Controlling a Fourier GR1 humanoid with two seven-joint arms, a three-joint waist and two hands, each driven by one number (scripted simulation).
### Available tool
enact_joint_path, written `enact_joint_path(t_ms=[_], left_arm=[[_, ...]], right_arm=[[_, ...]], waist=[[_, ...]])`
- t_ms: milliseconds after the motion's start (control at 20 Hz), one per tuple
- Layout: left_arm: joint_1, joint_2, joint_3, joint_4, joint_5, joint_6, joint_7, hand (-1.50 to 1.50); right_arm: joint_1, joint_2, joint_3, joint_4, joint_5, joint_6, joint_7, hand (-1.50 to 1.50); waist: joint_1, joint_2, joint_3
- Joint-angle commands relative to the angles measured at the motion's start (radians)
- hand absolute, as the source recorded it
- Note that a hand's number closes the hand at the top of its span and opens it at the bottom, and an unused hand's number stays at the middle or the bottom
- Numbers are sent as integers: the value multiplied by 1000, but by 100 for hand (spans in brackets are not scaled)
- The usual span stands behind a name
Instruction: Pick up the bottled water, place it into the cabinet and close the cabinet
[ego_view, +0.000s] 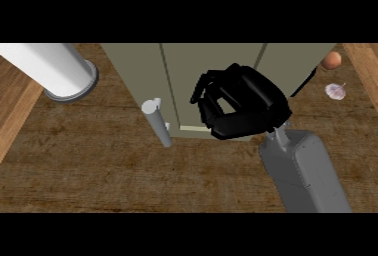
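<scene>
Head view shows us the right hand (240, 107) over the front of the grey-green cabinet (136, 70), its fingers (210, 87) curled in together with nothing visibly clamped between them. We cannot make out the bottled water; an egg (331, 60) and a garlic bulb (336, 91) lie on the tabletop (111, 170) beside the cabinet

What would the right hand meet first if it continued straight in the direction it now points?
The cabinet: the right hand points up the view toward its pale front, and nothing shows between them. Depth is unclear, so it may already touch.
</scene>
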Motion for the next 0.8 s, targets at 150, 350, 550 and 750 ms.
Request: enact_joint_path(t_ms=[150, 350, 550, 750], left_arm=[[16, -21, 74, 5, 53, -65, 36, -150], [30, -45, 92, -35, 74, -62, 75, -150], [20, -51, 102, -1, 76, -101, 80, -150], [18, -47, 133, 3, 86, -126, 93, -150]], right_arm=[[-271, 18, -85, 315, -5, 63, -64, 150], [-285, 24, -84, 360, -17, 88, -68, 150], [-286, 24, -27, 379, -66, 58, -95, 150], [-273, 23, -18, 379, -88, 104, -91, 150]], waist=[[-5, 3, -1], [-8, 2, -1], [8, 3, -1], [7, 3, -1]])
